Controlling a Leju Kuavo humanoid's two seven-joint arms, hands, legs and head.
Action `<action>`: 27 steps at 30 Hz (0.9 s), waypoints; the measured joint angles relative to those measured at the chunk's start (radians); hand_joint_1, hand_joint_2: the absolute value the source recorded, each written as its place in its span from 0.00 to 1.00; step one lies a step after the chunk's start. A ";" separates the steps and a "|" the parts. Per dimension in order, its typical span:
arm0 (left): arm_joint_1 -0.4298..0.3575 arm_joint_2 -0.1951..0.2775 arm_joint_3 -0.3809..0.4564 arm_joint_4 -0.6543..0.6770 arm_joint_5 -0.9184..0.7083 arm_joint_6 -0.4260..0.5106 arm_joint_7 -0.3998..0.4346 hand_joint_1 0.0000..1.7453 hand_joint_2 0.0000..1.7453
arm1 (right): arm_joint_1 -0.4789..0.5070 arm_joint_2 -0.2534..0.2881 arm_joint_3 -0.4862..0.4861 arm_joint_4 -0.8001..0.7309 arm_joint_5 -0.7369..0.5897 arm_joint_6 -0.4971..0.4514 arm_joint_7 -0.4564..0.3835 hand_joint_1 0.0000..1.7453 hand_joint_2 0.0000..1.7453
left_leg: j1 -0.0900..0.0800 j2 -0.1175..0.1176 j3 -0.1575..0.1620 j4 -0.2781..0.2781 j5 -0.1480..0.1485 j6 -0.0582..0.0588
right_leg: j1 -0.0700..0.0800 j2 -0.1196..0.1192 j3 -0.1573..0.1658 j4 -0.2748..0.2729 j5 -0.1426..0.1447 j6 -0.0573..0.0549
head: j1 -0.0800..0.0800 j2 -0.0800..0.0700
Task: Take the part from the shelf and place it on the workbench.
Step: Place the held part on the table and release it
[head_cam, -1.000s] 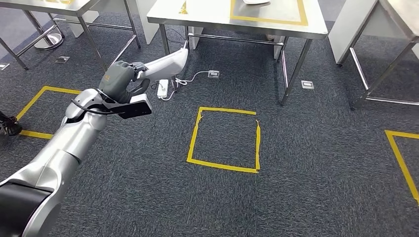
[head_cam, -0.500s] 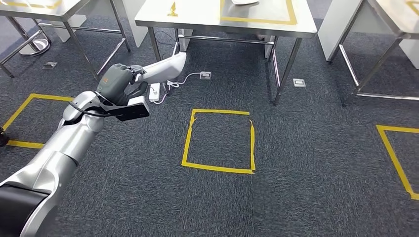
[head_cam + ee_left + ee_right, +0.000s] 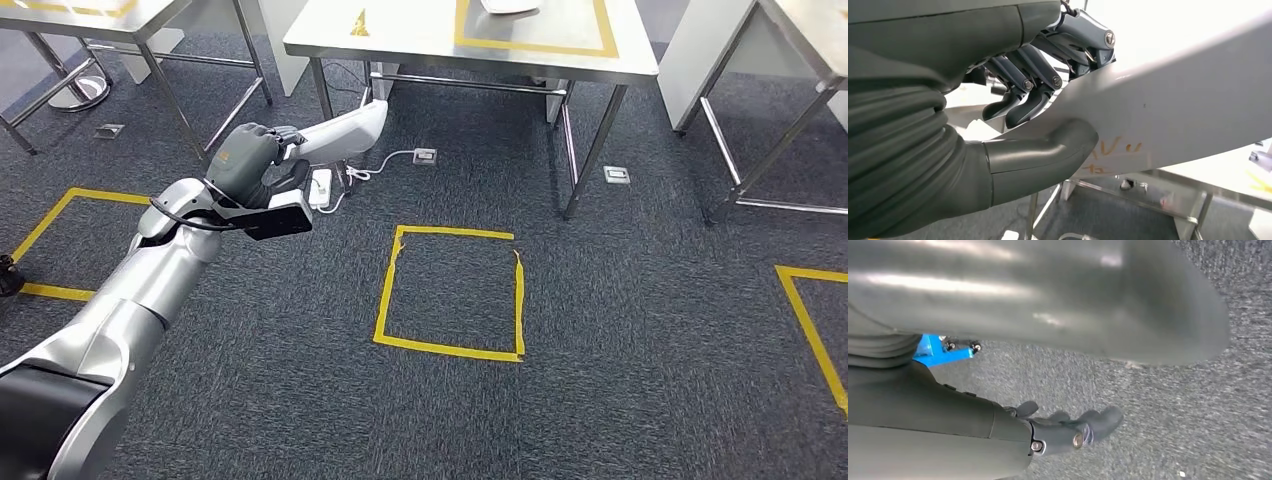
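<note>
Carrying step, judged from the task: part in hand, workbench ahead.

Left hand clamped around one long pale part, thumb under and fingers over, as the left wrist view shows; part sticking out beyond the hand toward the table. Best kept firmly gripped and level while walking, free end lifted well above the table edge before reaching over.

Beyond the hand, one steel workbench with one yellow taped outline on top, probably the drop spot. On the carpet past the hand, one full yellow taped square.

Right hand hanging over carpet, nothing in it, fingers loosely curled; closed or apart, cannot tell.
</note>
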 joint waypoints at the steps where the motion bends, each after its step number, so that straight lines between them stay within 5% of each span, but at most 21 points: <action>1: 0.000 0.000 0.000 0.000 0.000 0.000 0.000 1.00 1.00 | 0.000 0.000 0.000 0.000 0.000 0.000 0.000 0.00 0.00 | 0.000 0.000 0.004 0.000 -0.001 -0.007 | 0.000 0.001 0.006 -0.004 -0.001 -0.006 | 0.000 0.000; 4: -0.005 0.000 0.000 0.000 0.000 0.000 0.000 1.00 1.00 | 0.001 0.000 0.000 0.000 0.000 0.000 0.000 0.00 0.00 | 0.002 0.000 -0.017 0.054 -0.020 -0.022 | -0.005 0.004 0.033 -0.012 -0.004 -0.024 | -0.006 0.000; 8: -0.004 0.002 0.000 0.007 0.000 -0.001 0.001 1.00 1.00 | -0.002 0.000 0.000 0.000 0.000 -0.001 0.003 0.00 0.00 | 0.004 -0.001 -0.152 0.249 -0.079 -0.032 | -0.006 0.008 0.057 -0.013 -0.025 -0.037 | -0.012 0.000; 10: 0.000 0.002 0.000 0.010 0.000 -0.001 0.004 1.00 1.00 | 0.001 0.000 0.000 0.000 0.001 0.000 0.005 0.00 0.00 | 0.005 -0.001 -0.168 0.227 -0.039 -0.032 | -0.006 0.012 0.072 -0.011 -0.038 -0.035 | -0.014 0.000; 12: -0.001 0.004 0.000 0.011 0.000 -0.002 0.008 1.00 1.00 | 0.002 0.001 0.000 0.000 0.002 0.000 0.008 0.00 0.00 | 0.004 -0.001 -0.129 0.104 0.048 -0.024 | -0.006 0.014 0.092 -0.008 -0.056 -0.029 | -0.015 0.000; 13: -0.001 0.005 0.000 0.011 0.000 -0.002 0.010 1.00 1.00 | 0.001 0.001 0.000 0.000 0.003 0.000 0.009 0.00 0.00 | 0.001 -0.001 -0.110 0.049 0.065 -0.020 | -0.006 0.015 0.099 -0.007 -0.064 -0.024 | -0.016 0.000; 18: 0.000 0.010 0.000 0.004 -0.002 -0.005 0.011 1.00 1.00 | 0.001 0.001 0.001 0.000 0.004 0.003 0.011 0.00 0.00 | -0.002 -0.001 -0.063 -0.013 0.065 0.013 | -0.005 0.014 0.109 0.016 -0.077 0.005 | -0.015 0.000; 20: -0.003 0.012 0.000 0.002 -0.002 -0.005 0.012 1.00 1.00 | 0.001 0.001 0.002 0.000 0.006 0.005 0.009 0.00 0.00 | 0.001 -0.001 -0.043 -0.017 0.055 0.023 | -0.008 0.010 0.064 0.095 -0.088 0.012 | -0.011 0.000; 23: 0.005 0.013 0.000 0.002 -0.002 -0.004 0.012 1.00 1.00 | 0.005 0.001 0.004 0.000 0.011 0.007 0.006 0.00 0.00 | 0.001 -0.002 -0.014 -0.017 0.029 0.027 | -0.012 0.009 -0.061 0.255 -0.139 0.024 | -0.006 0.000; 25: 0.015 0.016 0.000 0.003 -0.003 -0.004 0.013 1.00 1.00 | 0.012 0.001 0.005 0.000 0.012 0.007 0.006 0.00 0.00 | 0.002 -0.002 0.014 -0.017 0.004 0.023 | -0.015 0.008 -0.104 0.250 -0.157 0.029 | -0.005 0.000; 26: 0.017 0.016 0.000 0.003 -0.003 -0.004 0.014 1.00 1.00 | 0.015 0.001 0.006 0.000 0.012 0.007 0.006 0.00 0.00 | 0.002 -0.003 0.031 -0.017 -0.010 0.020 | -0.018 0.007 -0.105 0.204 -0.136 0.030 | -0.004 0.000; 27: 0.019 0.017 0.000 0.003 -0.003 -0.004 0.014 1.00 1.00 | 0.018 0.001 0.007 0.000 0.012 0.007 0.005 0.00 0.00 | 0.002 -0.003 0.043 -0.017 -0.024 0.016 | -0.020 0.005 -0.097 0.141 -0.084 0.029 | -0.004 0.000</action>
